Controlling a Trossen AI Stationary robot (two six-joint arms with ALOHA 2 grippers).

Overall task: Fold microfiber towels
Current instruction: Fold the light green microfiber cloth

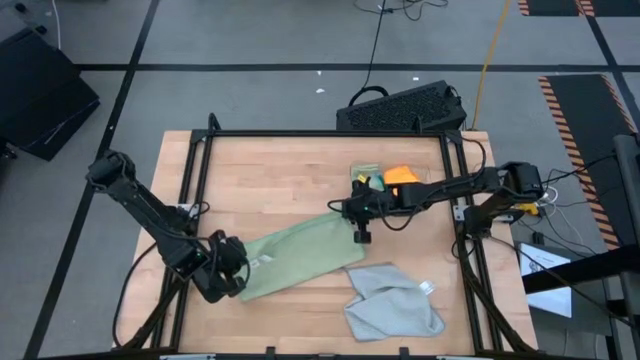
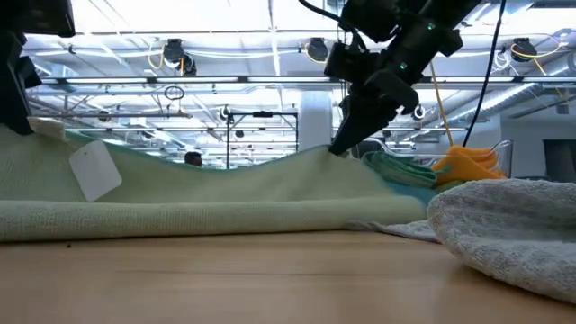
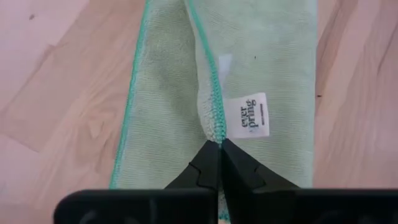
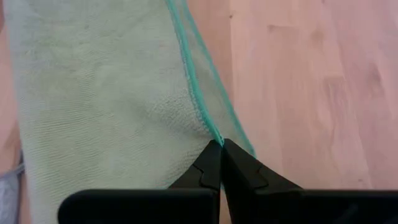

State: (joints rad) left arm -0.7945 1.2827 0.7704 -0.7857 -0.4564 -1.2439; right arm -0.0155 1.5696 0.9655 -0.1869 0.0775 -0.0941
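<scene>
The left gripper is closed on a stitched corner of the pale sage green towel, right beside its white label. The right gripper is likewise clamped on the hemmed edge at the opposite end. In the high view the left gripper sits near the table's front left, the right gripper near the centre, and the towel stretches as a long band between them.

Handling, as a judgement: the cloth is light, soft and wholly limp. In the low view it sags between the two held ends, so it takes whatever shape the grips give it. The pile looks unlikely to slip. The teal overlocked hem is the firmest part; corners and hem are the best places to pinch, as here.

Appearance: pale sage green, short looped pile, bright teal edge stitching, already doubled lengthwise.

Beyond it, a light grey towel lies crumpled near the front right of the wooden table. An orange towel and a green one lie bunched behind the right gripper.
</scene>
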